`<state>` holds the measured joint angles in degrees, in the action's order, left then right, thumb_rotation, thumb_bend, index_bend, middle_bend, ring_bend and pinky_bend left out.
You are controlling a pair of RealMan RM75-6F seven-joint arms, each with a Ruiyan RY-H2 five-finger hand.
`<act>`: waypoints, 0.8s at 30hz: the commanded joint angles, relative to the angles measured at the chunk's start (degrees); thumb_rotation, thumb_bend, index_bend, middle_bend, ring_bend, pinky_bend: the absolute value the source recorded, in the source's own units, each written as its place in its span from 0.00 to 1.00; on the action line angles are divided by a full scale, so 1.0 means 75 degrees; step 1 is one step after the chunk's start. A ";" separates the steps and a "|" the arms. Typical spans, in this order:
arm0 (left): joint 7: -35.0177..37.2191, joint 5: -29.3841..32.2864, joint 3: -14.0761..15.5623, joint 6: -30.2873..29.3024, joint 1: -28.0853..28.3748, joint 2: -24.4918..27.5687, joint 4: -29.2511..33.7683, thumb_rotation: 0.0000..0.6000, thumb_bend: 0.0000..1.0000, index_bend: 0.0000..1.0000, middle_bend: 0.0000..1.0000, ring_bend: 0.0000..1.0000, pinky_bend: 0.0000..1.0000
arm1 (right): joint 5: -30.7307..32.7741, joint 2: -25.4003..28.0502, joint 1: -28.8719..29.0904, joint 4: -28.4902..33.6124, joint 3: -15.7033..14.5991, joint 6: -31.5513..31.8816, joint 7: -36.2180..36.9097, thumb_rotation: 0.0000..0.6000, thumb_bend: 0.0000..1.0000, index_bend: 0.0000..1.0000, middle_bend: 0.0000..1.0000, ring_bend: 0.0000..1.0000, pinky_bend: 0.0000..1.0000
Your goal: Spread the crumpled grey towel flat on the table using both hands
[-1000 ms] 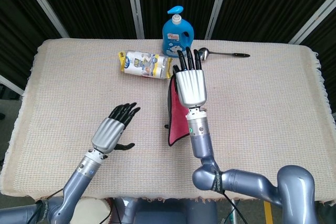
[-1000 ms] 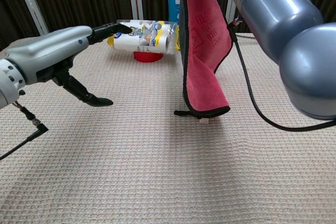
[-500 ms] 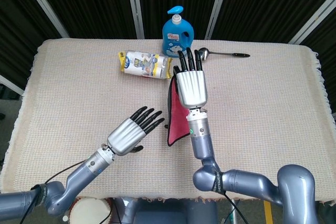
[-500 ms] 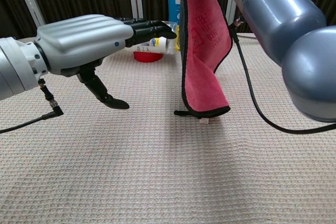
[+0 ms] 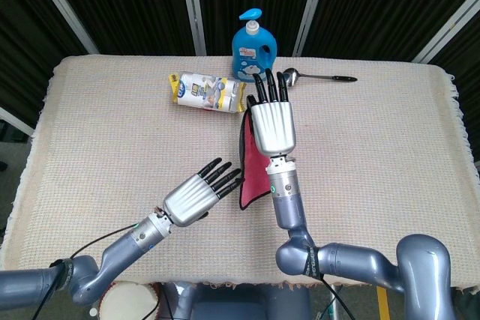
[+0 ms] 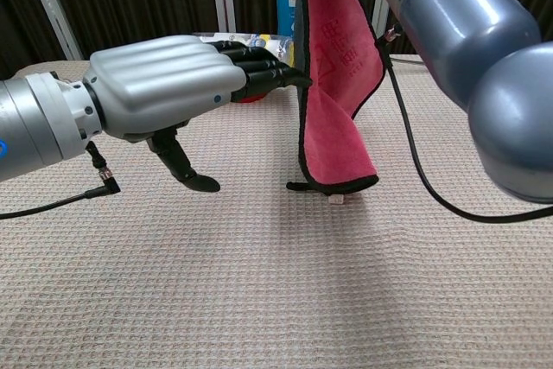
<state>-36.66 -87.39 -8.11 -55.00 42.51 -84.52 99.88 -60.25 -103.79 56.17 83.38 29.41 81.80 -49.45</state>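
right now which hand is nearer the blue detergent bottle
Right. The right hand is raised just in front of the blue detergent bottle, holding up the red towel; the left hand is farther back, near the towel's side edge.

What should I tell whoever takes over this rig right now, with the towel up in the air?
Right hand: raised above the table, holding the towel by its top edge. The towel is red with dark trim, not grey as the task says.
Left hand: open, holding nothing, fingertips close to the towel's hanging edge; contact cannot be confirmed.
Towel: hangs vertically, lower end at or just above the table cloth.
Behind it: blue detergent bottle, a wipes pack, a spoon.
Done: towel lifted.
Left: take a free edge with the left hand, draw the hands apart, lay the towel flat.
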 commanded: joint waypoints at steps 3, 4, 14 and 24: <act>-0.0329 0.0284 0.0053 0.0067 0.0062 0.0050 0.0026 1.00 0.11 0.00 0.09 0.00 0.08 | 0.0007 0.0053 0.0011 0.0053 -0.0001 0.0021 -0.0012 1.00 0.64 0.66 0.20 0.09 0.11; -0.0343 0.0301 0.0057 0.0060 0.0066 0.0051 0.0030 1.00 0.11 0.00 0.08 0.00 0.08 | 0.0016 0.0059 0.0007 0.0060 -0.0003 0.0026 -0.0011 1.00 0.64 0.66 0.20 0.09 0.11; 0.0209 -0.0496 0.0147 -0.0506 0.0133 -0.0165 0.0100 1.00 0.11 0.00 0.00 0.00 0.08 | 0.0048 0.0065 -0.0024 0.0086 -0.0100 0.0071 -0.0012 1.00 0.64 0.66 0.20 0.09 0.11; 0.0014 -0.0649 0.0246 -0.0178 0.0421 -0.0429 0.0017 1.00 0.11 0.00 0.06 0.00 0.08 | 0.0018 0.0067 0.0016 0.0213 -0.0121 0.0142 -0.0069 1.00 0.64 0.66 0.20 0.09 0.11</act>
<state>-35.85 -92.87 -6.29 -57.01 45.31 -87.41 100.11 -60.10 -103.30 56.29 84.95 28.51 82.84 -49.94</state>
